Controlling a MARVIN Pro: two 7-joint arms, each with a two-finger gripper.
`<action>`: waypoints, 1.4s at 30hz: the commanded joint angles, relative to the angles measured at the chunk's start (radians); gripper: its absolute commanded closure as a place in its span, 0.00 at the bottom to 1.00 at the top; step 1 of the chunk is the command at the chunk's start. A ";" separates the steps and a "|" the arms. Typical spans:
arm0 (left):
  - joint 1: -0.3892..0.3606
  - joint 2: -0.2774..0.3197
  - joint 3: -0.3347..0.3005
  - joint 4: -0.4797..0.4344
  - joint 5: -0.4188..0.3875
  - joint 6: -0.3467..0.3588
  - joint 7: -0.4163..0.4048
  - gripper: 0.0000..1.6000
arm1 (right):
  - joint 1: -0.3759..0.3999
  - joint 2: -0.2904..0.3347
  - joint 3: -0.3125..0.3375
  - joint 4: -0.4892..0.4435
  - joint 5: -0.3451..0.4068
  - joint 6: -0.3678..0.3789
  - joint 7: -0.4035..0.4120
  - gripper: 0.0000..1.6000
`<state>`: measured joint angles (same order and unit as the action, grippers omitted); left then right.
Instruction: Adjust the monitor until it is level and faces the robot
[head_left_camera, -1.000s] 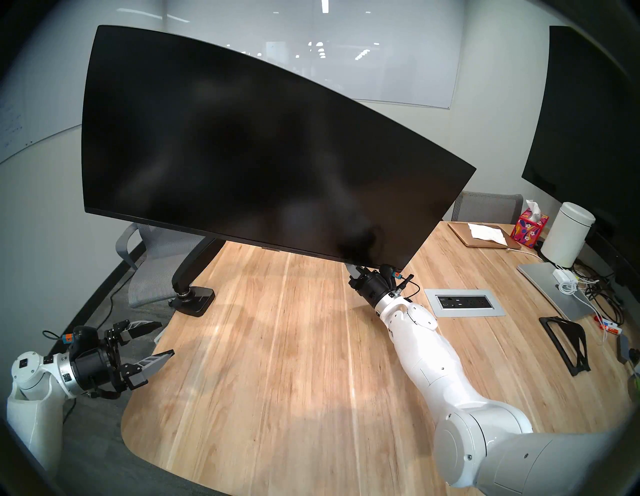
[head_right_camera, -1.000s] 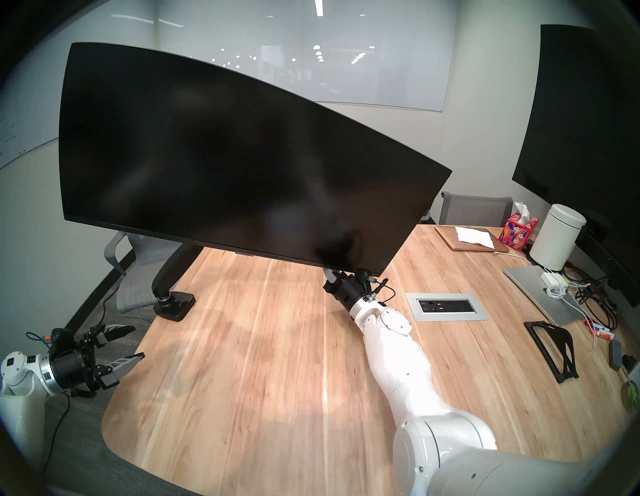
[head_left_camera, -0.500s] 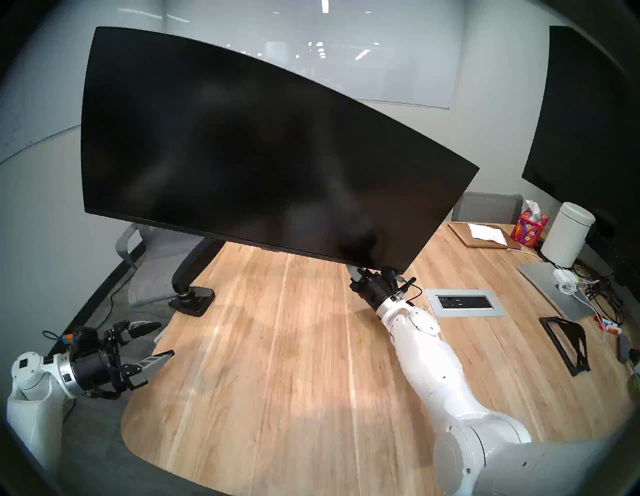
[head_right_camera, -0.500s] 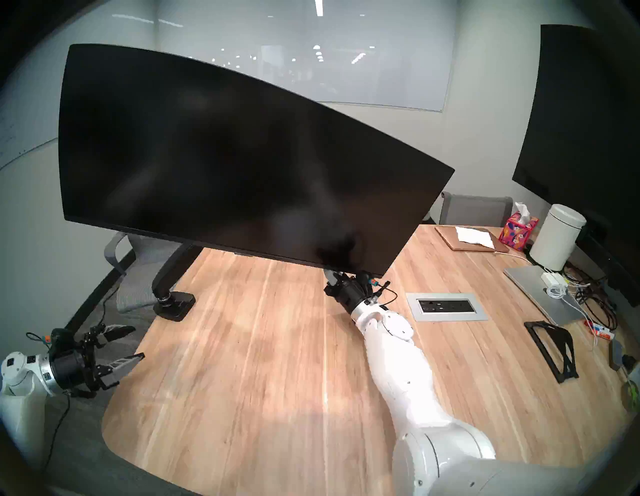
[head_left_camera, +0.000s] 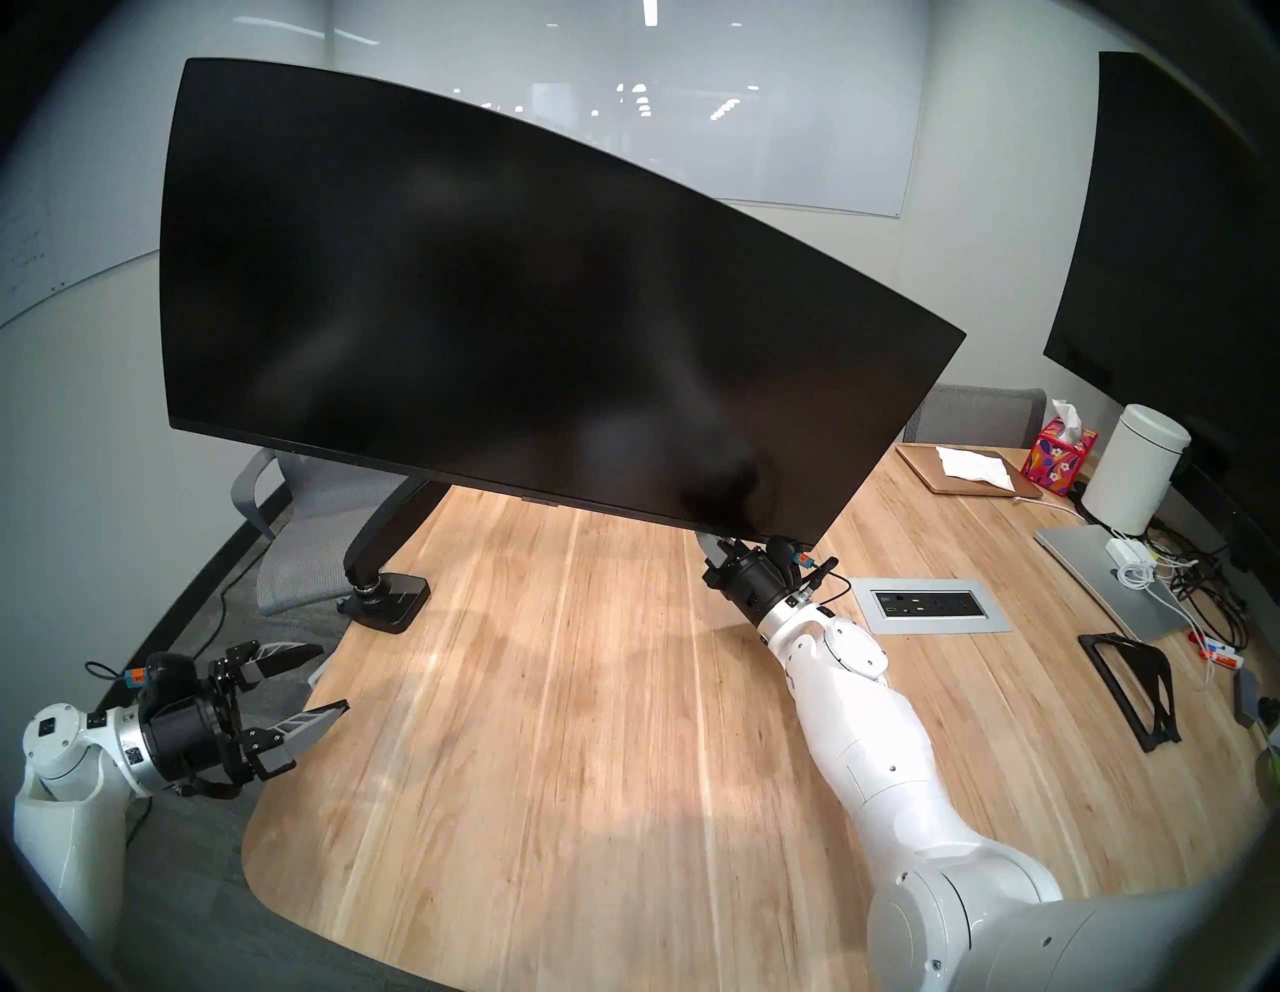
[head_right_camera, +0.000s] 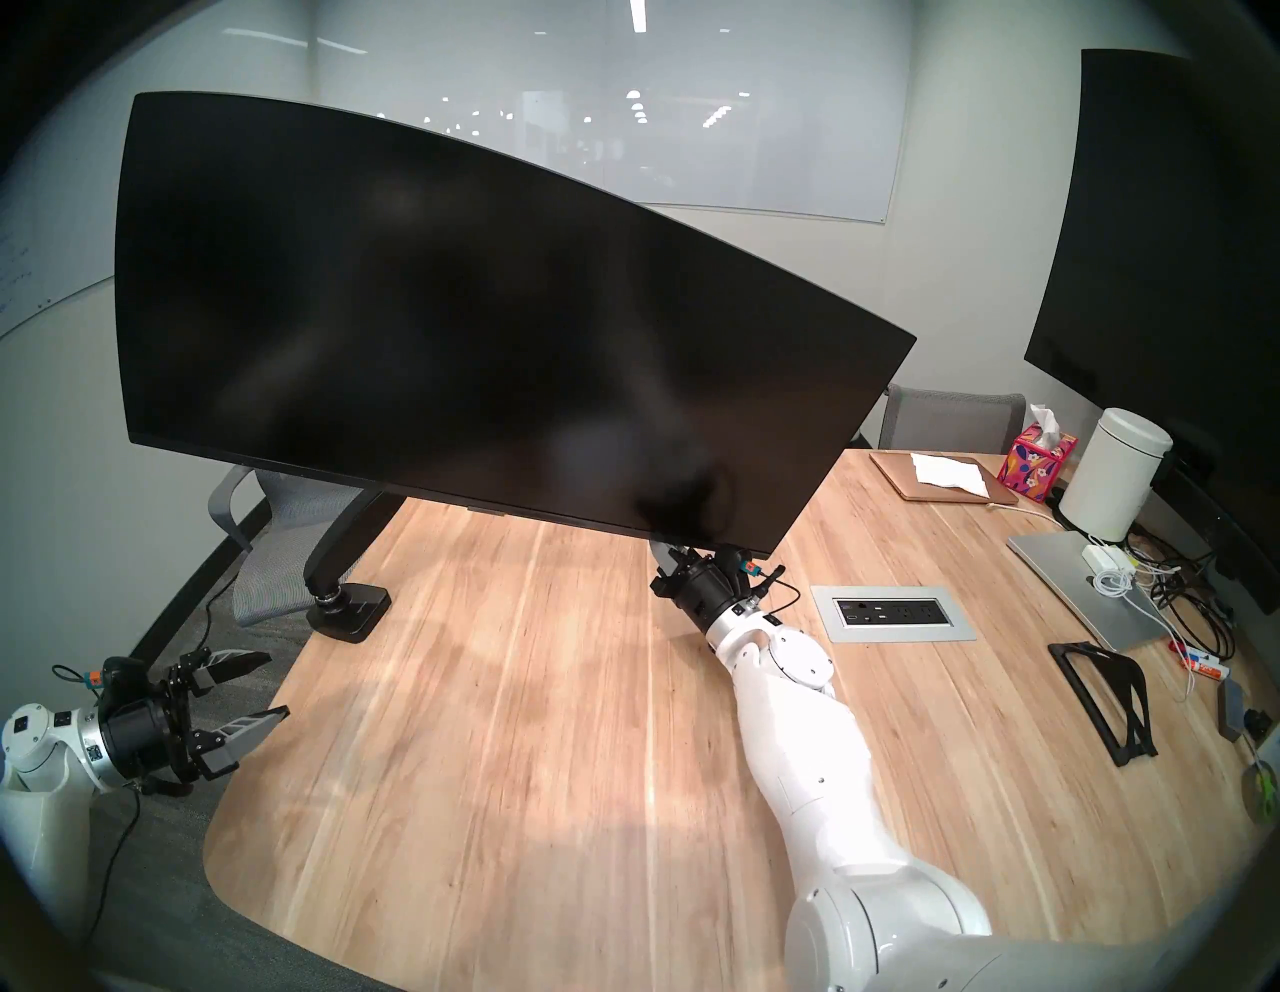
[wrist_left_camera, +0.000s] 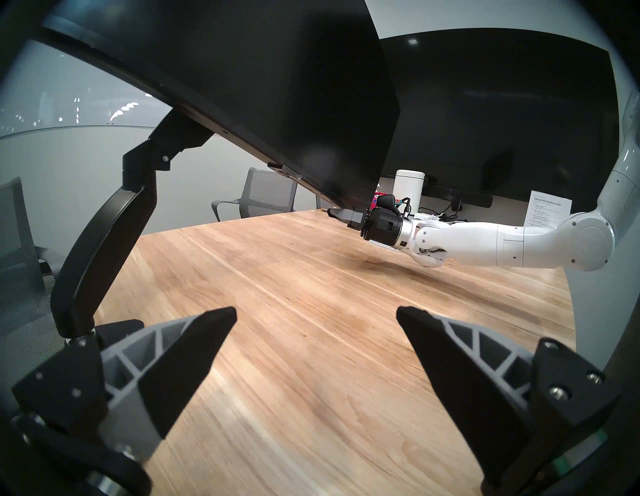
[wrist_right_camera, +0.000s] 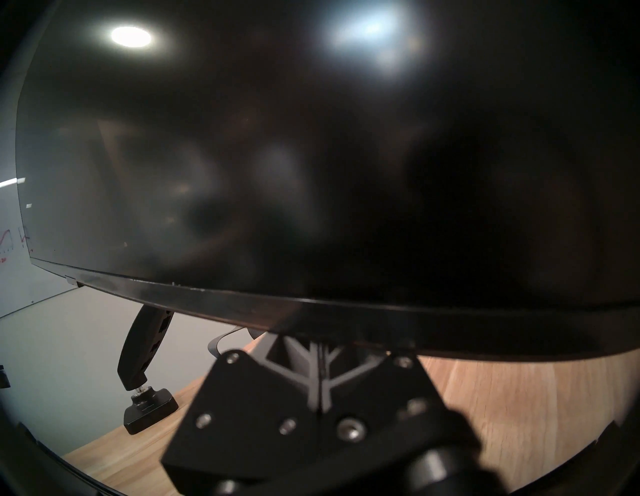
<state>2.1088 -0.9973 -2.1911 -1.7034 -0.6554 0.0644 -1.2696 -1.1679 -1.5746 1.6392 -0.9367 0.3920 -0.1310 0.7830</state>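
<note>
In the head stereo left view, the monitor hangs over the wooden table on its black monitor arm. The arm's clamp base sits at the table's far left edge. The screen is black and blank. It is not level: its left end is high and its right end dips down toward the table. The right gripper is up under the low right corner, right against the bottom edge. The left gripper hangs off the table's left side, well apart from the screen, with its two fingers spread wide and nothing between them. A big dark wall screen is on the right wall. A pink tissue box and a white can stand at the table's far right.

The head stereo right view shows the same thing: the monitor slopes down to the right, and the right gripper is tucked under its low corner.

In the left wrist view, the left gripper is wide open above the table. Across the table the right gripper meets the monitor's lowest corner.

In the right wrist view, the monitor fills almost everything. The right gripper has its grey fingers pressed together, and they reach up under the bottom edge. The fingertips are hidden there.
</note>
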 joint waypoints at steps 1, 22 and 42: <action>0.000 -0.001 -0.005 -0.007 -0.003 0.000 0.000 0.00 | 0.041 0.012 0.024 -0.113 0.016 -0.021 0.007 1.00; 0.000 -0.001 -0.005 -0.007 -0.003 0.000 0.000 0.00 | 0.024 0.025 0.060 -0.206 -0.013 -0.001 0.014 1.00; 0.000 0.000 -0.005 -0.006 -0.003 0.000 0.000 0.00 | 0.016 0.034 0.092 -0.285 -0.032 0.015 0.034 1.00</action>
<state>2.1088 -0.9971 -2.1909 -1.7032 -0.6554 0.0644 -1.2698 -1.2159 -1.5361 1.7195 -1.1148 0.3312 -0.0965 0.7967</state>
